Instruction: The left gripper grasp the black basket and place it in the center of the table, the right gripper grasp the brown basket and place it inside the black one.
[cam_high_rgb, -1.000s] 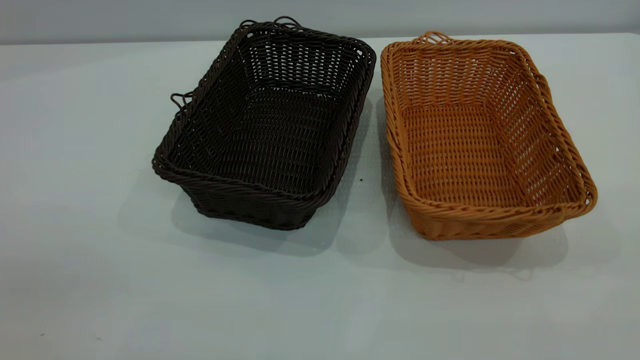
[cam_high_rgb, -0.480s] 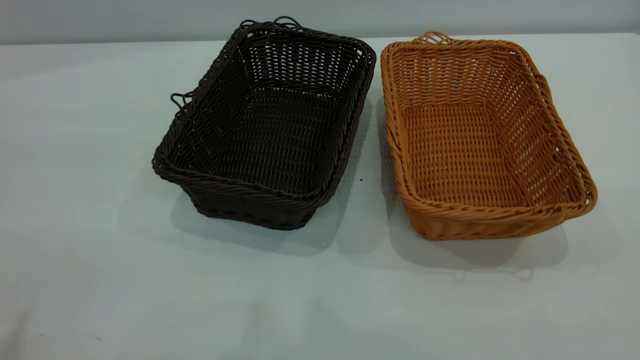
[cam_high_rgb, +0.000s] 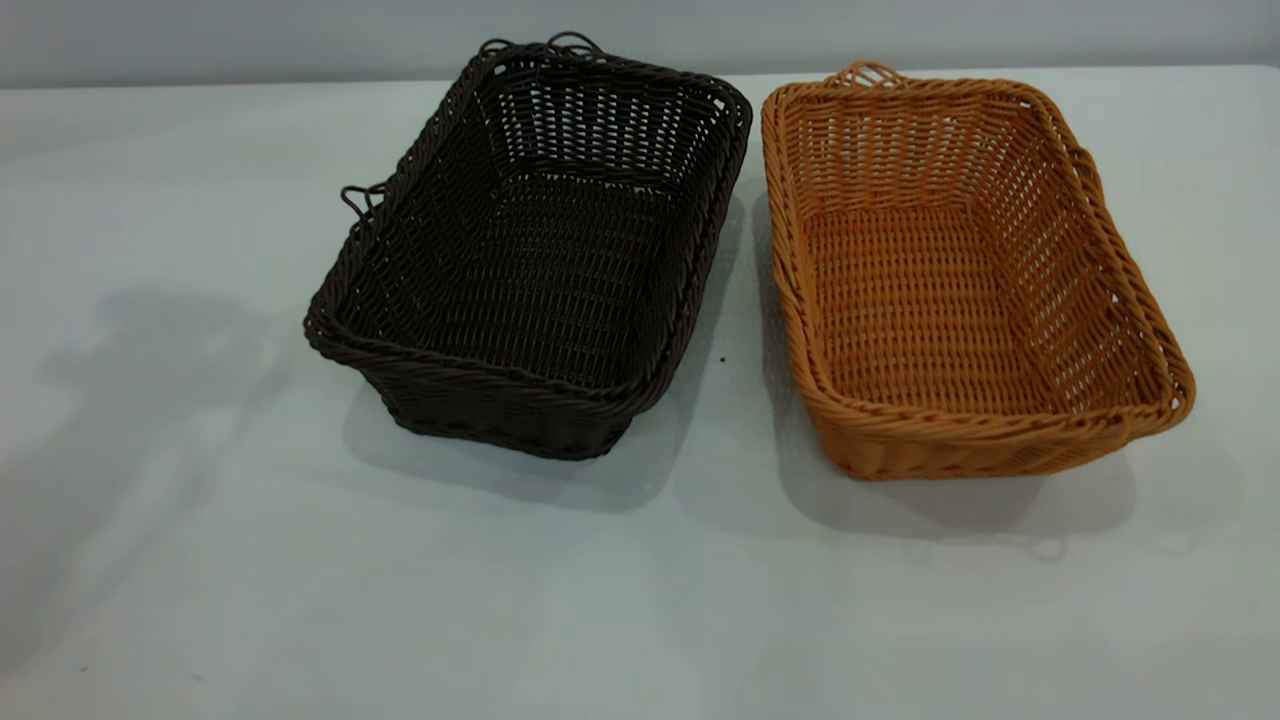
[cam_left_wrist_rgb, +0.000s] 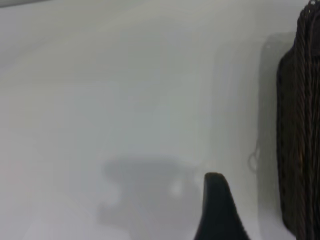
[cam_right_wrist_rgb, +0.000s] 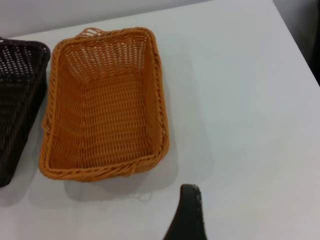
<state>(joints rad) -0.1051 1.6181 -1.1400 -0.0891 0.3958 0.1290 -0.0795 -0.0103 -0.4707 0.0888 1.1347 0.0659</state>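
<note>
The black basket and the brown basket sit side by side, close but apart, on the table. Only one fingertip of the left gripper and of the right gripper shows, above bare tabletop, holding nothing; whether either is spread or closed cannot be told.

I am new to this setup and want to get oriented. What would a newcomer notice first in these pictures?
Two empty woven baskets stand side by side, close together, on the white table: the black basket on the left, the brown basket on the right. No arm shows in the exterior view; only one dark finger of the left gripper and one of the right gripper appears in each wrist view.
</note>
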